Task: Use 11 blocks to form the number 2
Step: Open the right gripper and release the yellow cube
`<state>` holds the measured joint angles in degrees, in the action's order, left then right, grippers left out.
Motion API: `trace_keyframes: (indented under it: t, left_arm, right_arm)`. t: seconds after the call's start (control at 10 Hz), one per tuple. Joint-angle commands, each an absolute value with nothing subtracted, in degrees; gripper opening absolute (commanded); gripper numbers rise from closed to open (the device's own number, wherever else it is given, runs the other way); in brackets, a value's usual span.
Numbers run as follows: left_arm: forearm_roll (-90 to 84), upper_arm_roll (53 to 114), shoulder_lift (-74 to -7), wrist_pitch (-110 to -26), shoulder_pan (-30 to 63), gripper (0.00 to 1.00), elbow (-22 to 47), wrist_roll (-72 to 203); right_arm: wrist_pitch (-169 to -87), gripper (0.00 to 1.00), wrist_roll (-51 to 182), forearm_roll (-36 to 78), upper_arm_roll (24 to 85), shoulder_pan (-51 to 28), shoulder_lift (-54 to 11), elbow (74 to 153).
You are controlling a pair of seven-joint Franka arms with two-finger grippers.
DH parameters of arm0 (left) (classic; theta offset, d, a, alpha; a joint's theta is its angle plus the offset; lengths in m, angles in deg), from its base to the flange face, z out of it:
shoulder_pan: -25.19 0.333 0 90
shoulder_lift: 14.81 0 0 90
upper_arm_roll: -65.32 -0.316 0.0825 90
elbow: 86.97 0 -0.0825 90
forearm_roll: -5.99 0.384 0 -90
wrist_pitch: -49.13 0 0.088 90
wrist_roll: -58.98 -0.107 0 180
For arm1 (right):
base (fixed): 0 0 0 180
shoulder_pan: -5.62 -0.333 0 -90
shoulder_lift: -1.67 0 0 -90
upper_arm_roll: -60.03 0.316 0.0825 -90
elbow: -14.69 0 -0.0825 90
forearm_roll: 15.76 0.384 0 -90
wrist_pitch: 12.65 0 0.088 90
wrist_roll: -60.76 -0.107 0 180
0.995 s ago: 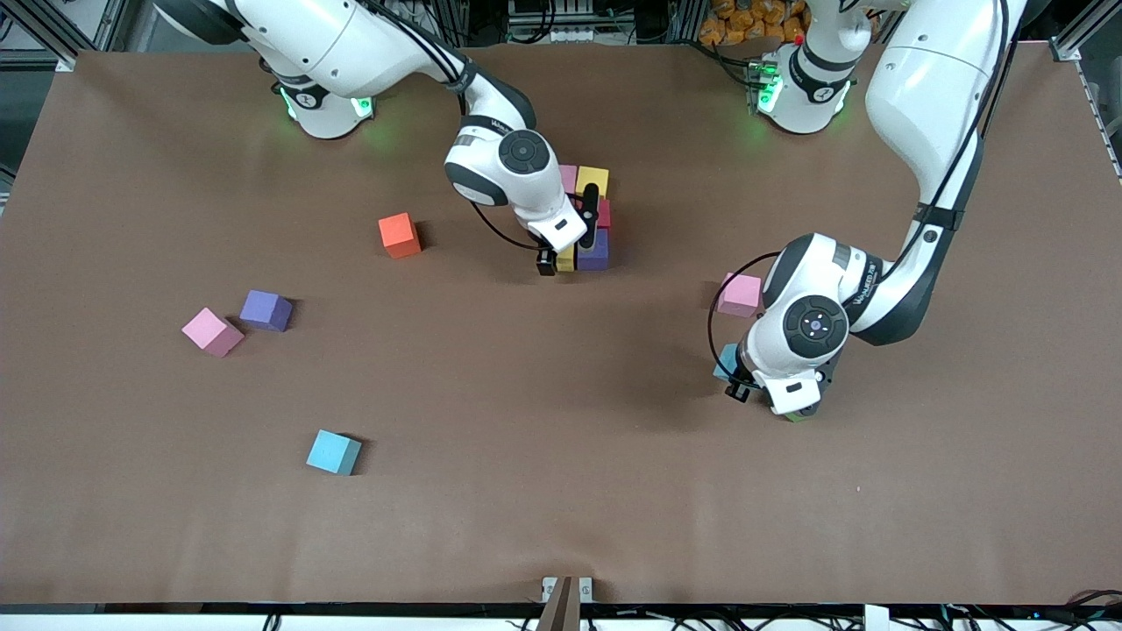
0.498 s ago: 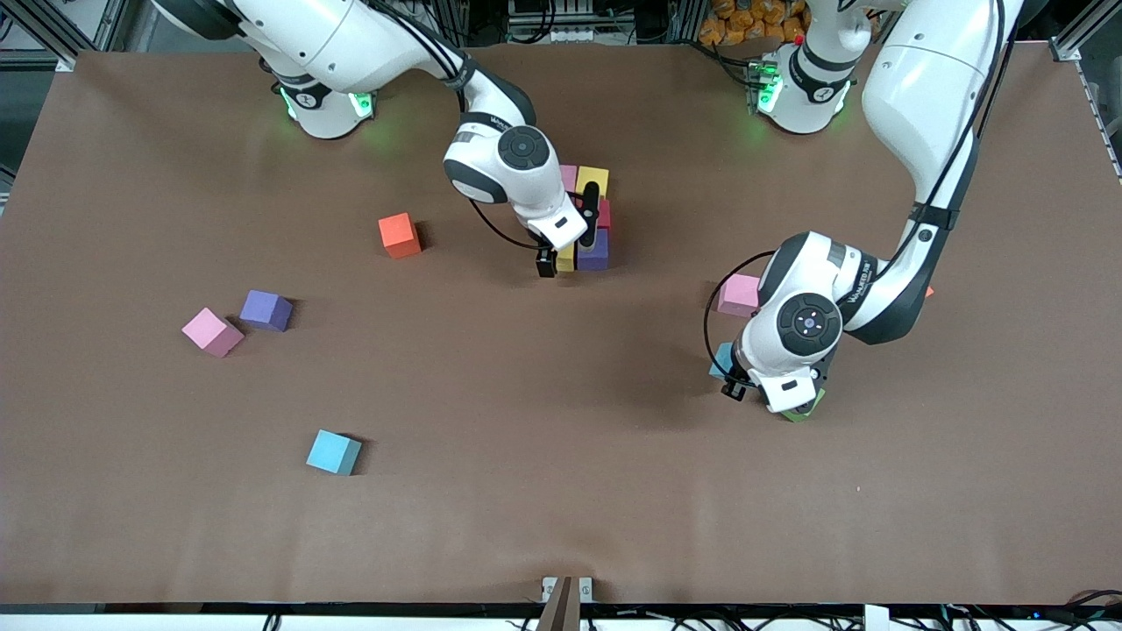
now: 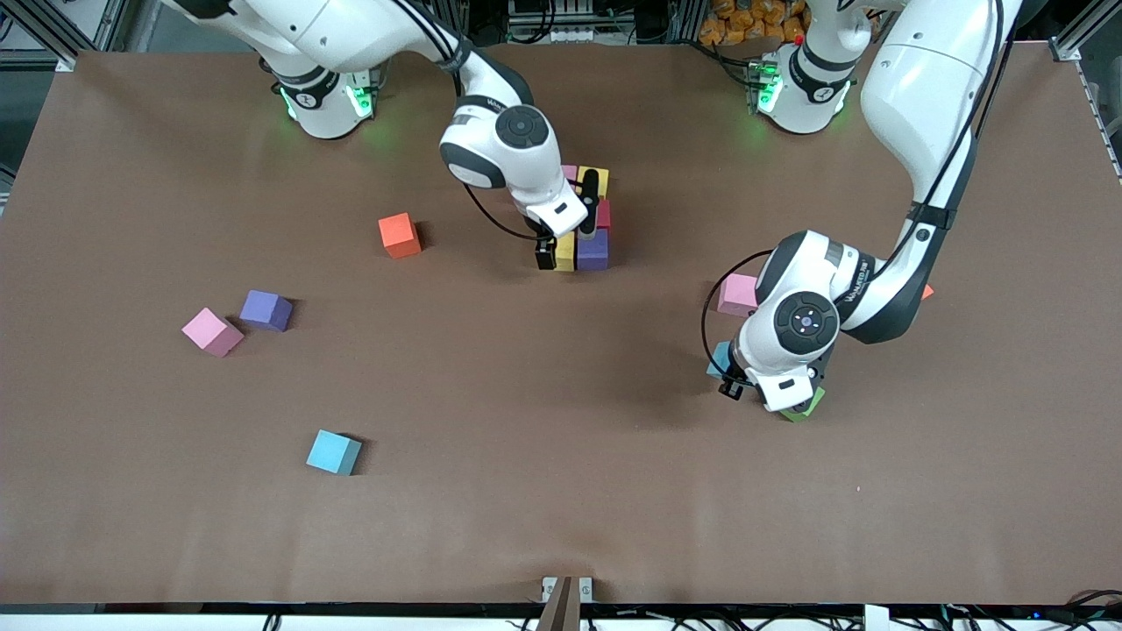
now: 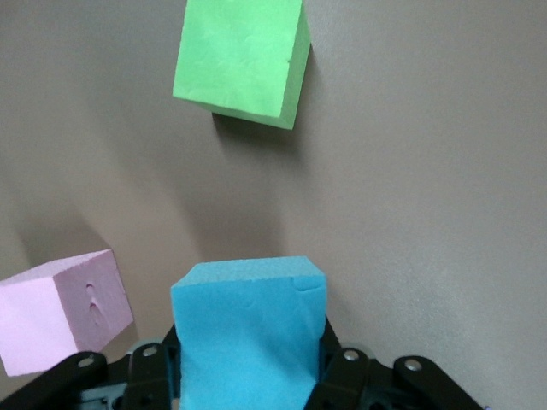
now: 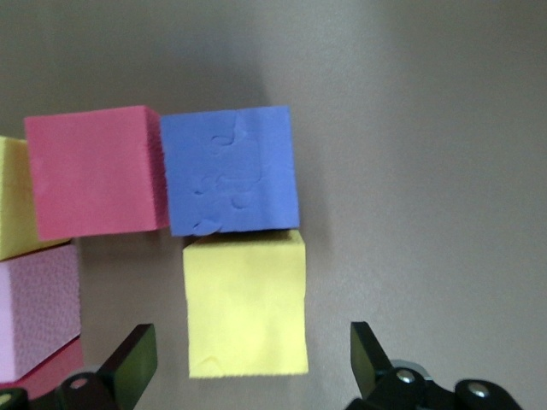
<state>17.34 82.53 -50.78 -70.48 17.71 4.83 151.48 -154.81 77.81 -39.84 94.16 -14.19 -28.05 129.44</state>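
Right wrist view: yellow block (image 5: 246, 303) between wide-open right pincer (image 5: 248, 359) fingers, untouched.

A broad table (image 3: 561, 526) covered in matte brown material fills the scene under even overhead light that casts soft shadows. Aluminium framing rails (image 3: 1087, 31) stand at its corners, with dark equipment and cables along the edge where the bases stand. A heap of orange objects (image 3: 745, 19) sits just off that edge. A small metal bracket (image 3: 565, 589) is fixed at the edge nearest the front camera.
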Motion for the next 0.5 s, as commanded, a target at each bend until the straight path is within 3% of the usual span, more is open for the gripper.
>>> trace_keyframes:
  t: [0.0,0.4]
  left_arm:
    - [16.01,82.64,-49.17,-70.40,17.28,0.00,6.11,152.76]
    - [16.01,82.90,-49.17,-70.40,17.28,0.00,6.11,153.11]
  right_arm:
    - [-152.07,1.00,77.02,-40.28,97.54,-11.36,-21.73,133.16]
    - [-144.75,1.00,77.11,-38.62,99.32,-1.61,-14.52,132.55]
